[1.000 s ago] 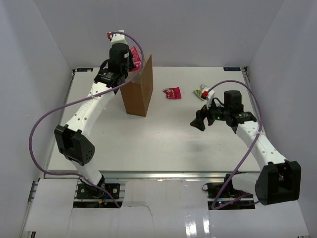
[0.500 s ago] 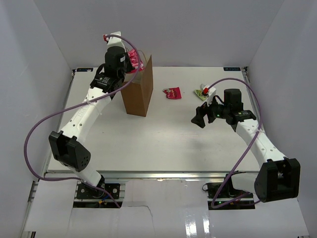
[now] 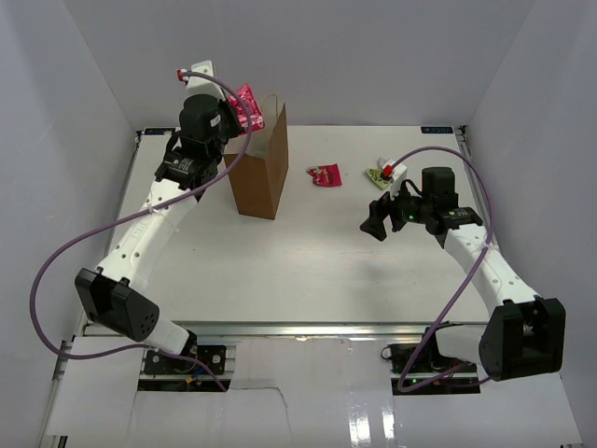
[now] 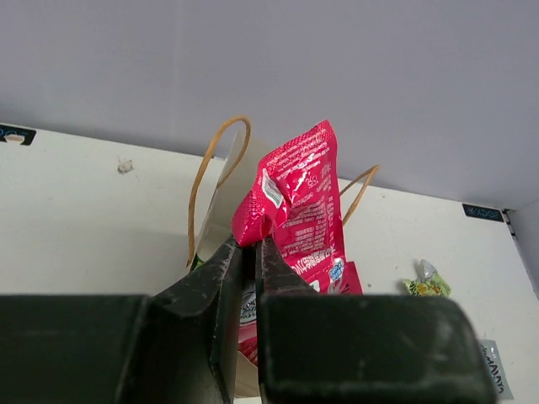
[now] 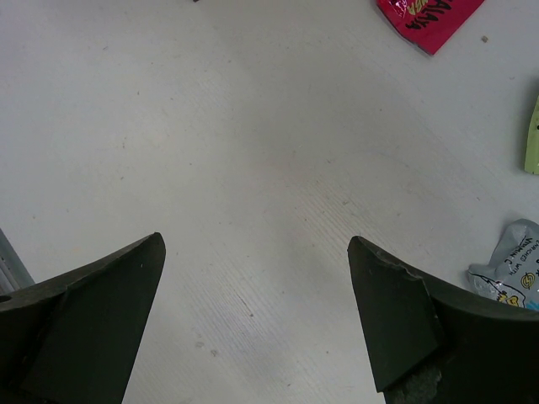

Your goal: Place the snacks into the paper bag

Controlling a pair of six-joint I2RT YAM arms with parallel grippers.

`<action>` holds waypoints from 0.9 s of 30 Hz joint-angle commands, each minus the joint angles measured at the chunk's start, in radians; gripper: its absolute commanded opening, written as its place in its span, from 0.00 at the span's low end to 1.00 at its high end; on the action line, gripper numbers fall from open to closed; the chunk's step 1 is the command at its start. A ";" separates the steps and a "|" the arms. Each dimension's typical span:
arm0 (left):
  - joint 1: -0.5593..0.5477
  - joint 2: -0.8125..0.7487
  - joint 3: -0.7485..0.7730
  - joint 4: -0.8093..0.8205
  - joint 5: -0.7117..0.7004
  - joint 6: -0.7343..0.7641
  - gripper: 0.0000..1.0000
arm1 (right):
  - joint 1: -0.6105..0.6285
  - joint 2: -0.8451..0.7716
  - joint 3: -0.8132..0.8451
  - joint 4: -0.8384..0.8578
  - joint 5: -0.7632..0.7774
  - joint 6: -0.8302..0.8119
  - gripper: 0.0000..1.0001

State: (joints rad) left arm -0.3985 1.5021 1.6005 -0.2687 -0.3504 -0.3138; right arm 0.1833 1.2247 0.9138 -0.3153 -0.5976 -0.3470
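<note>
The brown paper bag (image 3: 264,168) stands upright at the back left of the table. My left gripper (image 3: 233,114) is shut on a red-pink snack packet (image 3: 246,105) and holds it above the bag's open top, at its left side. In the left wrist view the packet (image 4: 296,194) hangs from my shut gripper (image 4: 250,246) between the bag's cord handles (image 4: 205,172). A second red-pink packet (image 3: 324,175) and a yellow-green packet (image 3: 377,175) lie on the table right of the bag. My right gripper (image 3: 375,227) is open and empty, low over bare table (image 5: 254,244).
The right wrist view shows the red-pink packet (image 5: 429,17) at the top edge, a yellow-green edge (image 5: 532,139) and a silver-grey packet (image 5: 512,268) at the right. White walls close in the table on three sides.
My left arm has risen and swung left with the red-pink packet, which now sits higher over the bag's top. My right gripper has shifted slightly, then held still.
</note>
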 commanded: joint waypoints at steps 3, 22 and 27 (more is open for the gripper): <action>0.004 -0.132 -0.030 0.117 -0.041 0.051 0.15 | -0.005 -0.011 0.028 0.024 -0.002 0.008 0.95; 0.004 0.047 -0.004 0.102 -0.052 0.136 0.21 | -0.013 -0.019 0.028 0.019 0.013 0.008 0.95; 0.006 0.023 -0.040 0.091 -0.027 0.099 0.62 | -0.018 -0.008 0.030 0.025 0.035 0.014 0.94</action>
State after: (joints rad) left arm -0.3954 1.5875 1.5620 -0.1864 -0.3988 -0.1940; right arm 0.1711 1.2247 0.9138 -0.3153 -0.5777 -0.3462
